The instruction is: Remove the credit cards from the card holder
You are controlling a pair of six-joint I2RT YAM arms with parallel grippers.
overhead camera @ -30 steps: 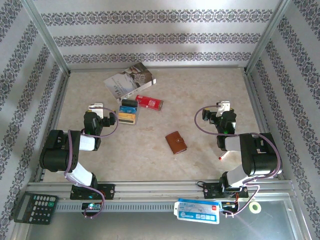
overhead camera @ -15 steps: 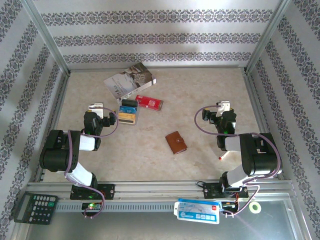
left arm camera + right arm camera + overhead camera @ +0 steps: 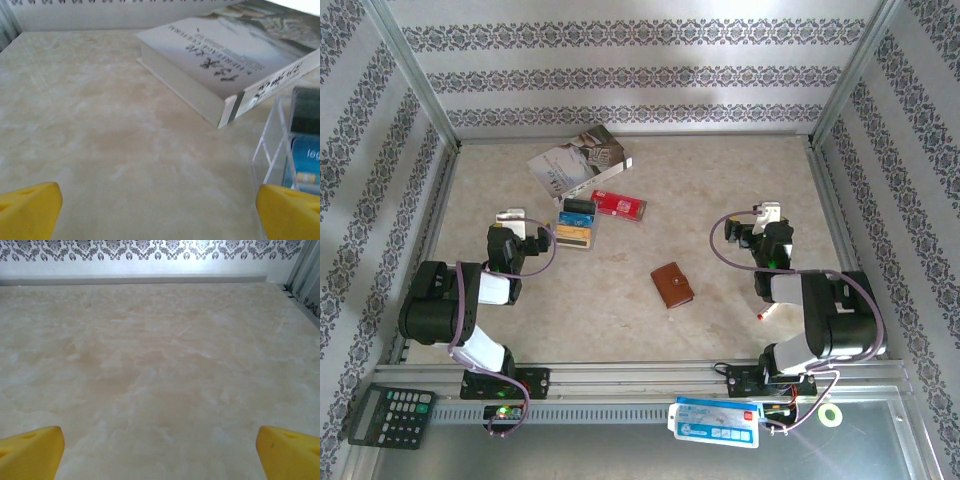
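You have both arms tucked back near their bases. The left gripper (image 3: pixel 511 215) and the right gripper (image 3: pixel 767 212) are both released, jaws spread wide, with nothing between them. The card holder (image 3: pixel 672 285) lies folded shut in the middle of the table (image 3: pixel 720 180), well apart from either gripper. Some other small items sit by themselves toward the far left, just in front of the booklet (image 3: pixel 578 160) and just beside your left gripper. From that layout, I judge the removal not yet begun: the holder is still shut and both grippers are empty. With the holder closed, though, you cannot tell whether any card is inside. By count, there is one card holder and one booklet. There is one red item (image 3: pixel 619 205) lying apart. There is also a tight cluster with dark, blue and tan faces that looks like two or three items, though the edges are too small to separate. From the left wrist, a clear plastic piece (image 3: pixel 272 145) stands against that cluster.
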